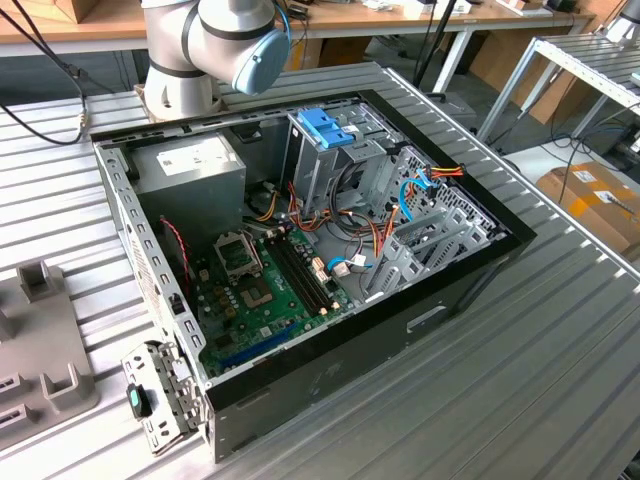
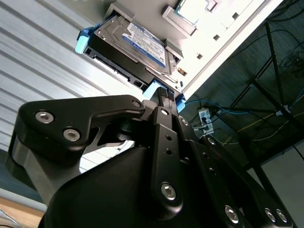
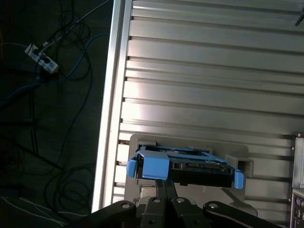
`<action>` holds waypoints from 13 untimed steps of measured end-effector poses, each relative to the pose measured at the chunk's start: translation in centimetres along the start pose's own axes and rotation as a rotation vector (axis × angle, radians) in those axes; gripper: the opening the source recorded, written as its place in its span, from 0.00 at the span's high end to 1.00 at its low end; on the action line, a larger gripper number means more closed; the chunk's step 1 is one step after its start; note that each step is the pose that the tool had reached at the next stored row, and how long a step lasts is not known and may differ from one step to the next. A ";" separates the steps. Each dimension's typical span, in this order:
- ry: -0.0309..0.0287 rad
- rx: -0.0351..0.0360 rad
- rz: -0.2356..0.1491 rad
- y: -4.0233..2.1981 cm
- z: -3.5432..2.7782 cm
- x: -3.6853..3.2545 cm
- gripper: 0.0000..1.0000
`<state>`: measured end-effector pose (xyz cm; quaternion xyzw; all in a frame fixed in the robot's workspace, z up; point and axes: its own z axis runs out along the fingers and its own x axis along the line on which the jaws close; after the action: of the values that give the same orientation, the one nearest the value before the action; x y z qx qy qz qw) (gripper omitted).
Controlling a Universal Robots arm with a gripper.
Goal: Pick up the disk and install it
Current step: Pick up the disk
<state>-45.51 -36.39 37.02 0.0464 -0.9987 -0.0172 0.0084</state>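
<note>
**Risks.** At the exterior view's left, grey fixture blocks point(image 1: 45, 345) stand on the worktop point(image 1: 520, 380) near the open computer case point(image 1: 330, 385). They narrow any low approach from that side. Inside the case, in order across, are the power supply box point(image 1: 190, 165), the motherboard point(image 1: 262, 290) and the drive cage point(image 1: 330, 170) with its blue latch point(image 1: 325, 128). Loose cables point(image 1: 385, 235) crowd the space to the exterior view's right of the cage. In my judgement they could snag the disk or foul its rails on entry.

The disk point(image 3: 190, 166) sits in a grey holder point(image 3: 240, 153) close to the worktop's edge, with trailing leads point(image 3: 45, 66) on the floor beyond. A weak or off-centre hold on its light blue end piece could let it tilt, jam in the holder, or drop over that edge.

**Pose.** The arm's base point(image 1: 180, 70) stands behind the case. In both wrist views the tool point(image 2: 164, 92) meets the disk end-on at the blue end piece, reaching down from above the worktop. Whether it is clamped on that piece or only set against it cannot be told.
</note>
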 end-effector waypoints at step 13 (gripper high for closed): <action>0.0012 0.0006 -0.034 0.00 0.00 -0.01 0.89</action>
<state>-45.50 -36.39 37.02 0.0633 -0.9978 -0.0170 0.0087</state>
